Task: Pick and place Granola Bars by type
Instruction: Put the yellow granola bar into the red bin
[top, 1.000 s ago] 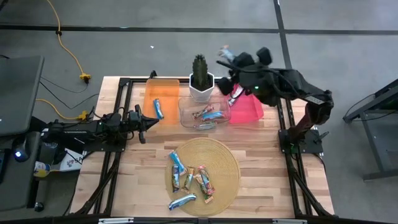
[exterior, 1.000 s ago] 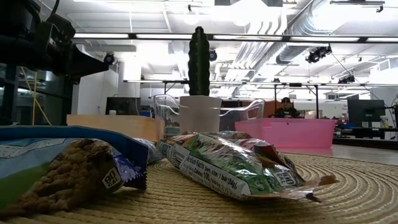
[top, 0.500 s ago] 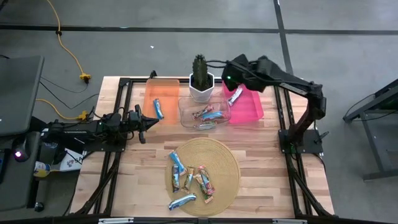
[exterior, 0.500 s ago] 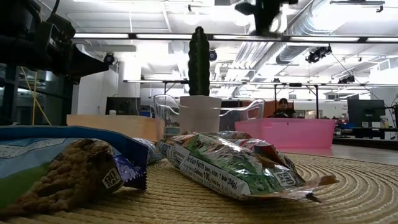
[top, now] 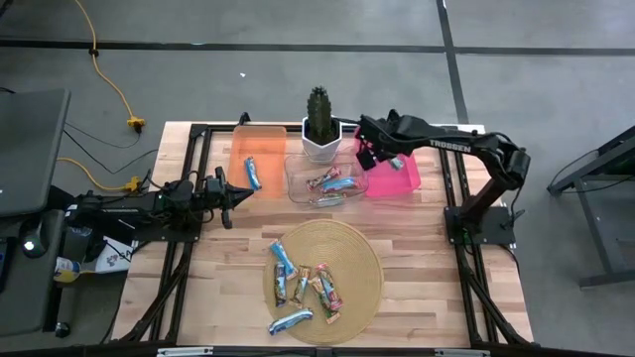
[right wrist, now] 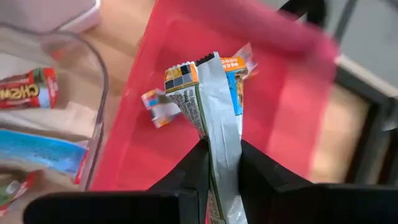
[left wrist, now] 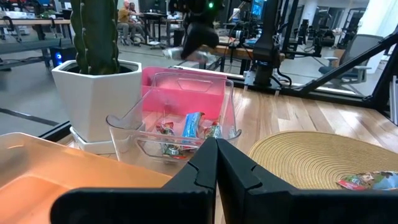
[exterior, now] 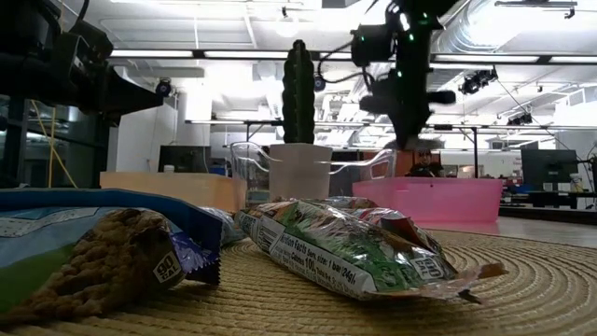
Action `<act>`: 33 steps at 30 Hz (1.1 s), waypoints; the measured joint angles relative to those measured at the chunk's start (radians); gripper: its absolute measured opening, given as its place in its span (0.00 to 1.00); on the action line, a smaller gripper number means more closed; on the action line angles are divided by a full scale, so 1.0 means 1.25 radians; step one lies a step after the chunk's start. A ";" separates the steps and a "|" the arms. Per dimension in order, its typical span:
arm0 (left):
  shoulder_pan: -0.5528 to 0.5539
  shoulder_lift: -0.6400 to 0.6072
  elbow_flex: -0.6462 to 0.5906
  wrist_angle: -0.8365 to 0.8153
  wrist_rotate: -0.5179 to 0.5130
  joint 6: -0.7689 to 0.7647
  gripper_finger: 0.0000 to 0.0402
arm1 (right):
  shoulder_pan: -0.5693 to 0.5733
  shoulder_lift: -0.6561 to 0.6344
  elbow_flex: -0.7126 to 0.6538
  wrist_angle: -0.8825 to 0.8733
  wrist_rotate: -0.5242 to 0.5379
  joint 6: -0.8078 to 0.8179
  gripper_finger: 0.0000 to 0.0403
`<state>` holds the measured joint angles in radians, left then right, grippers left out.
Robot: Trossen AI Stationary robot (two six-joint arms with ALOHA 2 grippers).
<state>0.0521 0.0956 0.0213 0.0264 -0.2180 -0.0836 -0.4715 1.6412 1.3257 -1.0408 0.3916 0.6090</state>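
High view: the right gripper (top: 369, 151) hangs over the near-cactus end of the pink bin (top: 402, 177), at the far side of the counter (top: 213, 297). The left gripper (top: 236, 194) waits near the orange bin (top: 260, 147), which holds one blue bar (top: 252, 173). The right arm is plainly the nearer to the pink bin. More granola bars (top: 306, 288) lie on the round woven mat (top: 362, 268), well apart from both grippers.

Low view: the right arm hangs above the pink bin (exterior: 438, 198), to the right of the potted cactus (exterior: 298, 140); a green-wrapped bar (exterior: 350, 247) lies on the mat in front.

Left wrist view: the left gripper (left wrist: 216, 163) has its fingers pressed together, holding nothing, pointing toward the clear bin (left wrist: 180, 127) with its bars.

Right wrist view: the right gripper (right wrist: 219, 163) is clamped on a silver-wrapped bar (right wrist: 214, 106), whose long axis runs straight out from the fingers. The pink bin's floor (right wrist: 180, 124) lies directly beyond it, one bar already there, so letting go looks the likely next move.
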 joint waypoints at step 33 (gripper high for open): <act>0.000 0.000 0.000 0.000 0.000 0.000 0.00 | -0.154 -0.064 -0.159 0.165 -0.202 0.047 0.21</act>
<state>0.0519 0.0956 0.0215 0.0265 -0.2180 -0.0834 -0.6640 1.5608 1.1275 -0.8343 0.1388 0.6673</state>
